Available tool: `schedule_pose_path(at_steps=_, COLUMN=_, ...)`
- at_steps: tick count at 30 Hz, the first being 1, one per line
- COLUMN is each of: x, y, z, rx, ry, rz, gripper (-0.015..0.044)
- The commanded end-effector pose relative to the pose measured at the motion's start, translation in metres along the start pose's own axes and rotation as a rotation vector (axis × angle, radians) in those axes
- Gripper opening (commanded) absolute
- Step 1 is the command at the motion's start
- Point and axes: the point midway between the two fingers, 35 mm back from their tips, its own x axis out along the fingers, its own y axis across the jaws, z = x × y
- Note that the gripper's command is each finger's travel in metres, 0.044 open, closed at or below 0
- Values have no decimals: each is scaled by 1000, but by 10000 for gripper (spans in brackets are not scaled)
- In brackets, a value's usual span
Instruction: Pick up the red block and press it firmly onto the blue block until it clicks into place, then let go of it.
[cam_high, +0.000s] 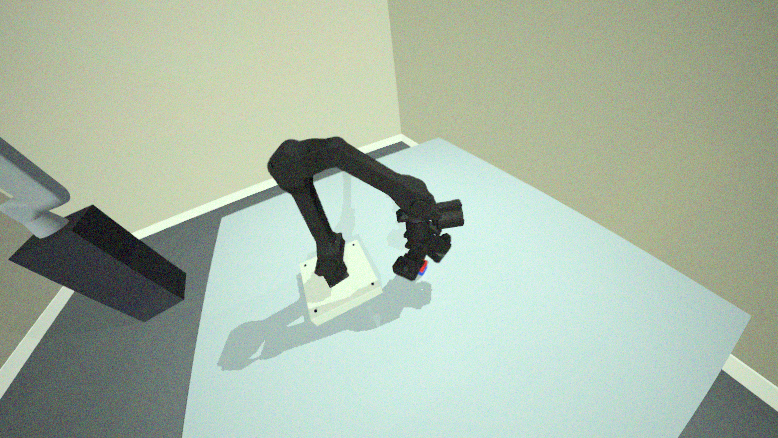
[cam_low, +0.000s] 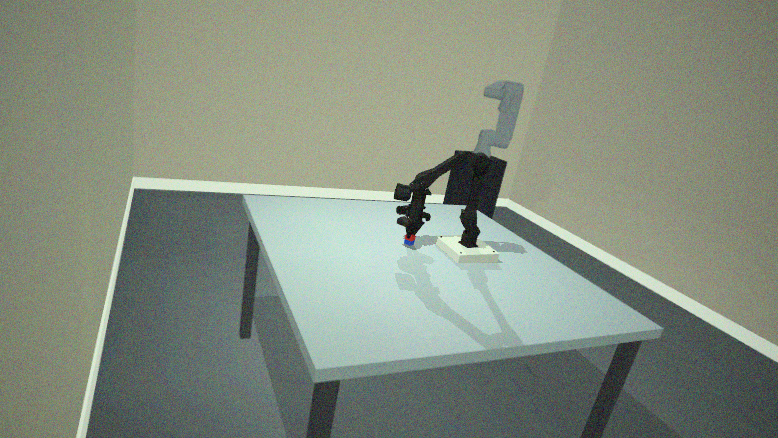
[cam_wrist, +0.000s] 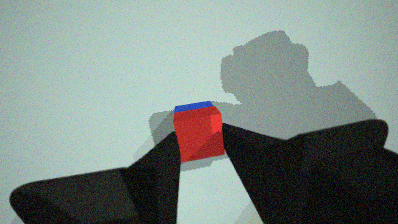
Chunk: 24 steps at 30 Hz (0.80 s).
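We see the red block (cam_high: 423, 267) (cam_low: 409, 237) (cam_wrist: 198, 135), a small cube, sitting upright on top of the blue block (cam_high: 421, 273) (cam_low: 409, 243) (cam_wrist: 193, 107), pinched between the gripper's fingers. We see the blue block beneath it on the table, mostly hidden from above.

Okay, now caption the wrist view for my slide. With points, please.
Gripper (cam_high: 420, 267) (cam_low: 409, 237) (cam_wrist: 199, 133) shut on the red block (cam_high: 423, 266) (cam_low: 409, 237) (cam_wrist: 197, 135), blue block (cam_high: 420, 272) (cam_low: 408, 243) (cam_wrist: 193, 106) showing beneath it.
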Motion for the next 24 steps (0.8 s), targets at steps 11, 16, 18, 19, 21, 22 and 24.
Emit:
schedule_pose_path(at_steps=11, x=2, y=0, z=0, rx=0, ry=-3, rz=3, gripper=0)
schedule_pose_path(at_steps=16, x=2, y=0, z=0, rx=0, ry=-3, rz=3, gripper=53)
schedule_pose_path(at_steps=18, x=2, y=0, z=0, rx=0, ry=-3, rz=3, gripper=105)
schedule_pose_path(at_steps=19, x=2, y=0, z=0, rx=0, ry=-3, rz=3, gripper=131)
schedule_pose_path(at_steps=21, x=2, y=0, z=0, rx=0, ry=-3, rz=3, gripper=184)
schedule_pose_path(at_steps=22, x=2, y=0, z=0, rx=0, ry=-3, rz=3, gripper=210)
schedule_pose_path(at_steps=24, x=2, y=0, z=0, rx=0, ry=-3, rz=3, gripper=220)
